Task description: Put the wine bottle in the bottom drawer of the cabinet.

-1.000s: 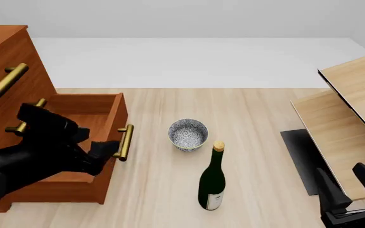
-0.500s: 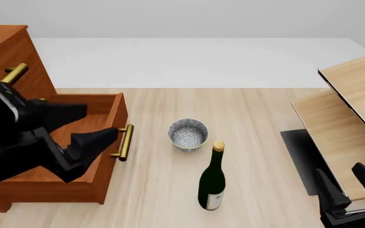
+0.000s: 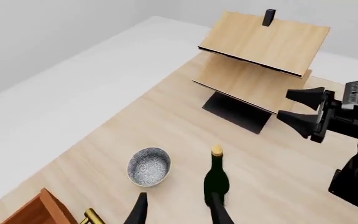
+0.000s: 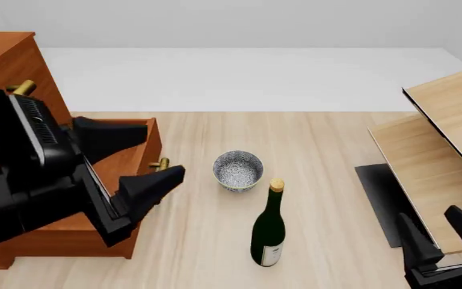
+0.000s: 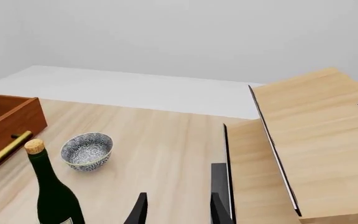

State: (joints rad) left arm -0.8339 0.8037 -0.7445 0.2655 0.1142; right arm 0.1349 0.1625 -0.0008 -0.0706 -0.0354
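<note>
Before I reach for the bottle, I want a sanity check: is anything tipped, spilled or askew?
Nothing stands out. The wine bottle stands upright on the table, cork in place, apart from the bowl, which sits upright. The bottom drawer is pulled open.

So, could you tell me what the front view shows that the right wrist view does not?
Only the front view shows the left gripper, open above the bottom drawer, and the cabinet with an upper brass handle. Only the right wrist view shows the right gripper from behind, fingertips apart. Both show the wine bottle standing upright, the speckled bowl, the pulled-out drawer and the pale wood furniture.
</note>
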